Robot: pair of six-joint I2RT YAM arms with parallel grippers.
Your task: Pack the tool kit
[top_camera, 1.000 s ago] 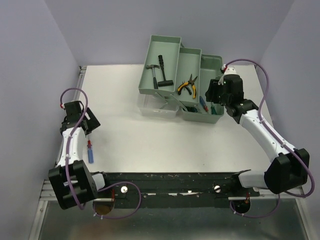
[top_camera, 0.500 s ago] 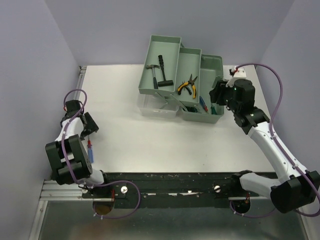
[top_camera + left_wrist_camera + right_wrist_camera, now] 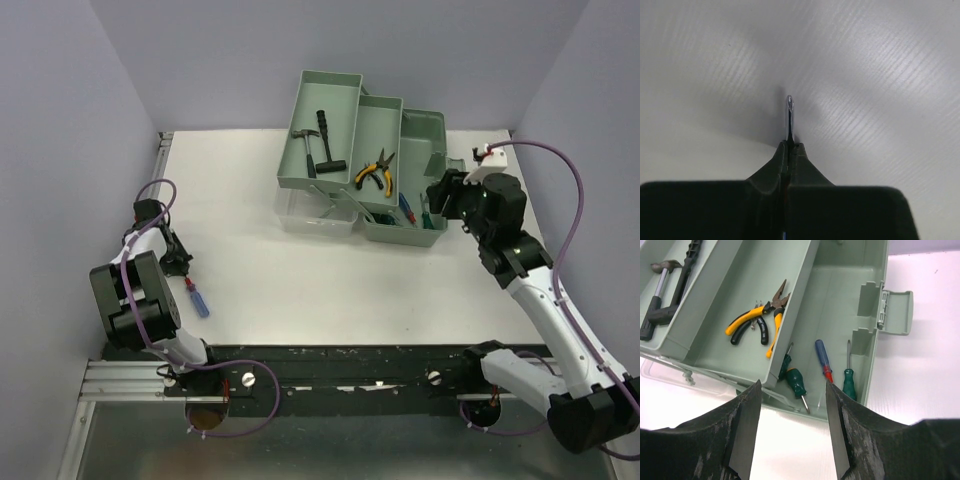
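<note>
L pincer sits low at the left edge of the white table. Its jaws are pressed together on the metal shaft of a loose screwdriver. Handle is blue w/ red collar and angles toward the near edge. In the left wrist view the shaft tip sticks out just past the closed jaws.

R pincer hangs above the right end of the toolbox, jaws spread, nothing between them.

Toolbox pos.: far-centre of table, open, 3 stepped levels, well apart from the L pincer.

Contents, per level:
1. Top tray, farthest left: hammer w/ silver shaft and black grip, plus a second black-handled tool, type unclear. They lie side by side.
2. Mid tray: yellow-handled pliers, handles splayed.
3. Bottom compartment: 4 screwdrivers.
   - Blue-handled screwdriver, red collar, approx. centre.
   - Green screwdriver, just beside the right wall, tip pointing away from the R pincer.
   - Two more green screwdrivers, partly under the mid tray edge, one with its tip toward the near wall.

Translucent lid lies at the near side of the box, partly under the trays. Latch tab projects from the right wall.
</note>
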